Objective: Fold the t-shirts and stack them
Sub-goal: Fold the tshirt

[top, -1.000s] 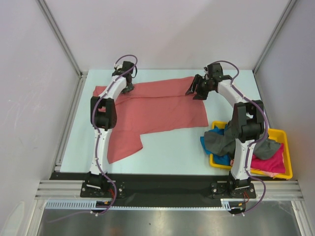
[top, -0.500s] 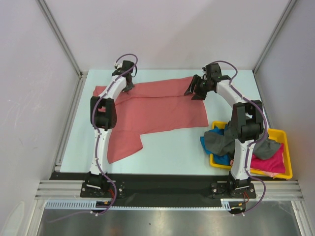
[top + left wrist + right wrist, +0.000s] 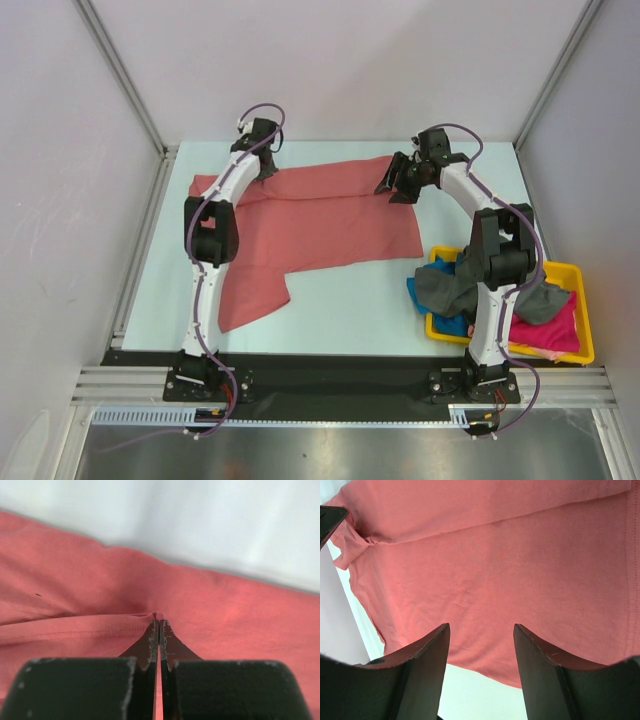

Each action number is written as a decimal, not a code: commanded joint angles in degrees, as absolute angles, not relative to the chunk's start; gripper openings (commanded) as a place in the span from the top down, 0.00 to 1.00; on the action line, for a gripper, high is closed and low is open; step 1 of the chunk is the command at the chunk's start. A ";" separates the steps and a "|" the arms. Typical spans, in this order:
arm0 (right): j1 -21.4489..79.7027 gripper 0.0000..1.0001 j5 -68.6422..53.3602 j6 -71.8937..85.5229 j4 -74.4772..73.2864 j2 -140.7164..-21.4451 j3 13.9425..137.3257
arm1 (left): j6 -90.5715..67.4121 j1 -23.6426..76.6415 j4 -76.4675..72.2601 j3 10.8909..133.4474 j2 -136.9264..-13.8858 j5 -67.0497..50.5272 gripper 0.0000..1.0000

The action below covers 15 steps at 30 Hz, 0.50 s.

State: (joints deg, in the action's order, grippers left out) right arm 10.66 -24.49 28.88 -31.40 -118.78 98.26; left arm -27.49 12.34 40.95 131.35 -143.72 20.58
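A salmon-red t-shirt (image 3: 320, 215) lies spread on the pale table, one part hanging toward the front left. My left gripper (image 3: 263, 172) is at its far left edge, shut on a pinch of the red cloth (image 3: 159, 616). My right gripper (image 3: 392, 188) hovers open above the shirt's far right corner, and its view shows the red cloth (image 3: 485, 570) between the spread fingers (image 3: 427, 650). A dark grey tee (image 3: 452, 288), a bright blue tee (image 3: 447, 322) and a magenta-pink tee (image 3: 556, 325) are heaped at the right.
The heap sits in a yellow plastic tray (image 3: 583, 340) at the front right. Grey walls and metal frame posts close the table in at the back and sides. The arm bases stand on a black rail along the near edge.
My left gripper has shifted slightly toward the back with the shirt edge pinched. My right gripper has barely moved.
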 commanded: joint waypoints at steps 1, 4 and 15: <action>10.90 0.41 -25.05 29.27 -30.15 -118.12 99.32 | -25.84 12.83 38.24 132.01 -140.10 19.08 1.00; 10.81 0.41 -25.14 29.27 -30.32 -118.39 99.58 | -25.75 12.83 37.88 132.19 -140.62 18.37 1.00; 10.81 0.41 -25.49 29.27 -31.03 -120.06 101.25 | -27.33 12.74 40.25 132.19 -139.57 22.40 1.00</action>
